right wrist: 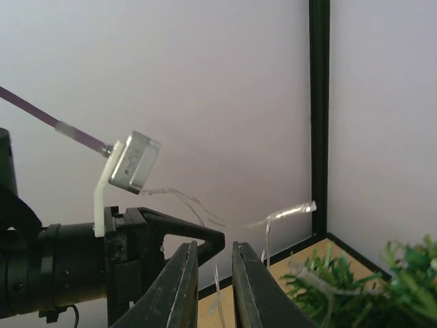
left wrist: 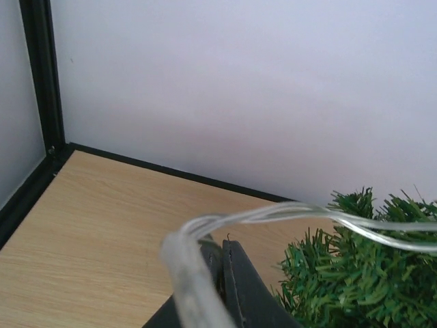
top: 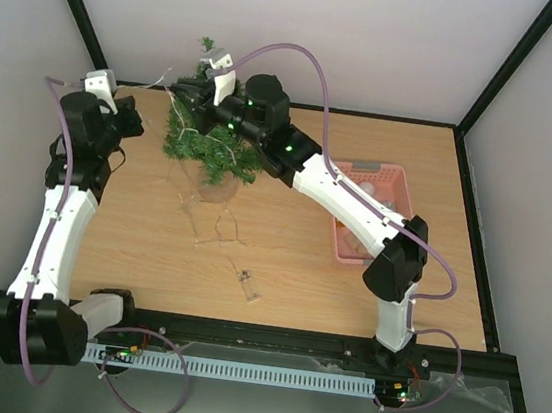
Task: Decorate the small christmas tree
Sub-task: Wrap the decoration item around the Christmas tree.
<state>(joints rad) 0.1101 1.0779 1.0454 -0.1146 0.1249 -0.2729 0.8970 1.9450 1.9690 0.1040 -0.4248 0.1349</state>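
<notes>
The small christmas tree [top: 208,146] stands at the back left of the table, its dark-green branches spread wide. It also shows in the left wrist view [left wrist: 362,273] and the right wrist view [right wrist: 355,283]. A clear light string [top: 215,224] trails from the tree across the wood. My left gripper [top: 137,124] [left wrist: 224,249] is left of the tree, shut on a loop of that string [left wrist: 273,213]. My right gripper [top: 184,87] [right wrist: 213,244] hovers over the tree's back-left side. It is open by a narrow gap with nothing in it, and a strand of the string [right wrist: 290,210] hangs beyond it.
A pink basket [top: 392,181] holding pale ornaments sits at the right, partly under the right arm. A small clear piece [top: 247,287] lies on the wood near the front. Black frame posts and white walls close in the back corners.
</notes>
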